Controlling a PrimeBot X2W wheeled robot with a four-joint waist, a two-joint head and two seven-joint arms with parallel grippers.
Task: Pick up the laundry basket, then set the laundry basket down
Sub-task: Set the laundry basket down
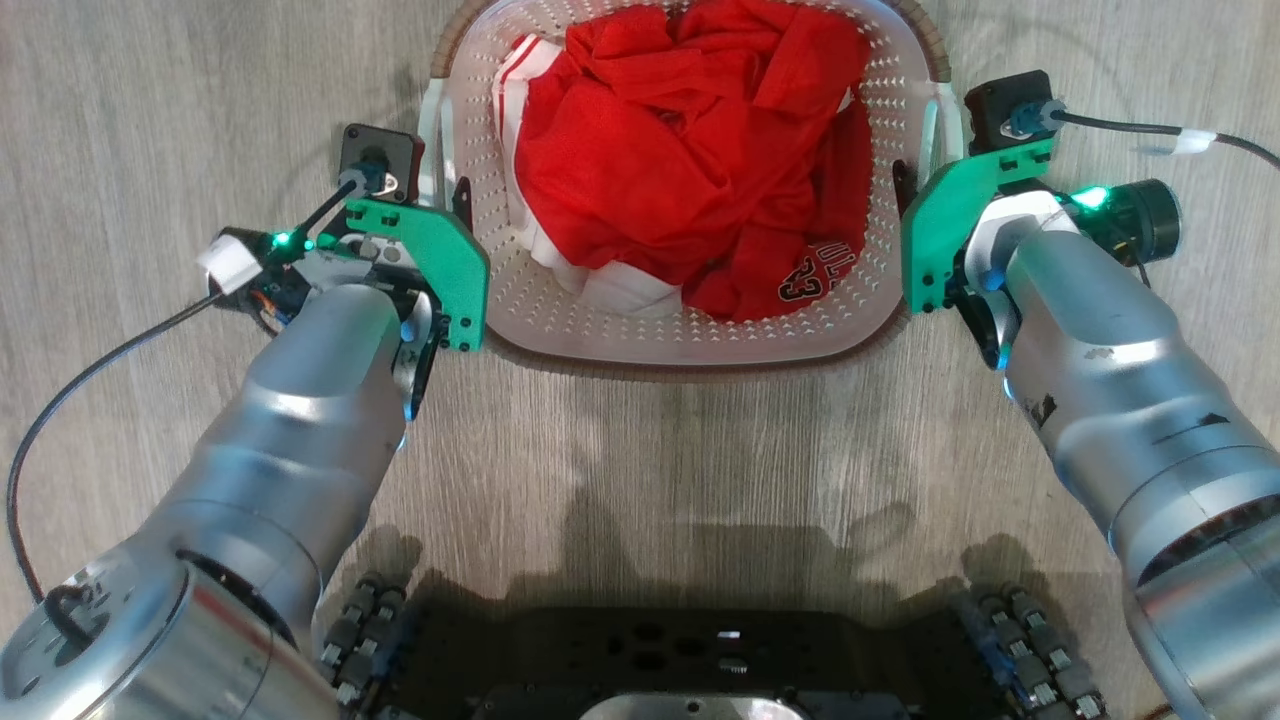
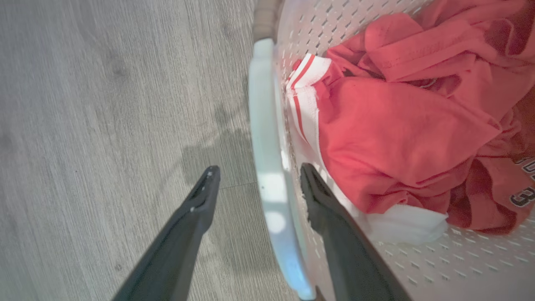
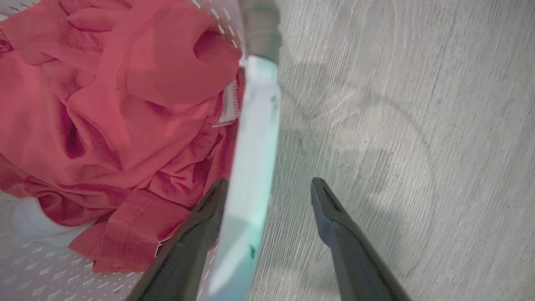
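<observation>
The laundry basket point(image 1: 600, 320) sits on the floor point(image 1: 640, 450) between the left hand point(image 2: 260, 169) and the right hand point(image 3: 269, 182), each spread wide astride a side handle point(image 2: 261, 104), so lift and set-down seemingly both remain.

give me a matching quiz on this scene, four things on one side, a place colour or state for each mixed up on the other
Column one
1 left gripper
2 red clothes
3 floor
4 laundry basket rim

Column two
a grey wood grain
b brown, woven look
c open, one finger either side of a white handle
d heaped inside the basket

Pairs: 1-c, 2-d, 3-a, 4-b
</observation>
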